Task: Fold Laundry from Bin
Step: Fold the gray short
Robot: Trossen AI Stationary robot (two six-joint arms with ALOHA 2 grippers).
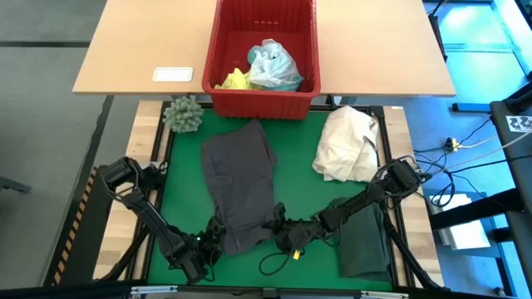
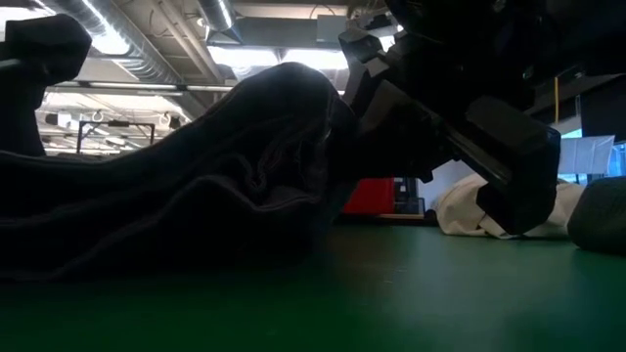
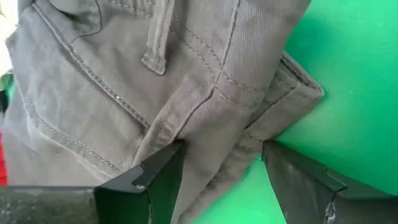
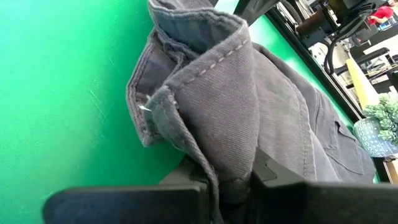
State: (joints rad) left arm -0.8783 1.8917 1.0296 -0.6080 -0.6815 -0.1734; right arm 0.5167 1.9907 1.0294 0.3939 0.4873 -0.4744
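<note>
The grey garment lies on the green mat of the counter with its near end held up by the right claw, running from the centre toward 6 o'clock, its waistband end nearest the two arms. Judged from this layout, the step in hand is a two-corner pickup of that near edge, ready for a fold toward 12 o'clock.

To do this well, both claws should lift evenly and together, keep the edge taut between them, and carry it in a straight line so the cloth lands square on itself.

The left claw sits at the 7 o'clock corner of the garment. Its fingers are set fairly wide, with the waistband seam lying between them; the grip does not appear closed. The right claw sits at the 5 o'clock corner, narrowed onto a bunched fold of the same cloth and pinching it.

Beyond it, a dark green garment lies at 4 o'clock. The red bin stands at 12 o'clock, holding yellow and turquoise laundry.
</note>
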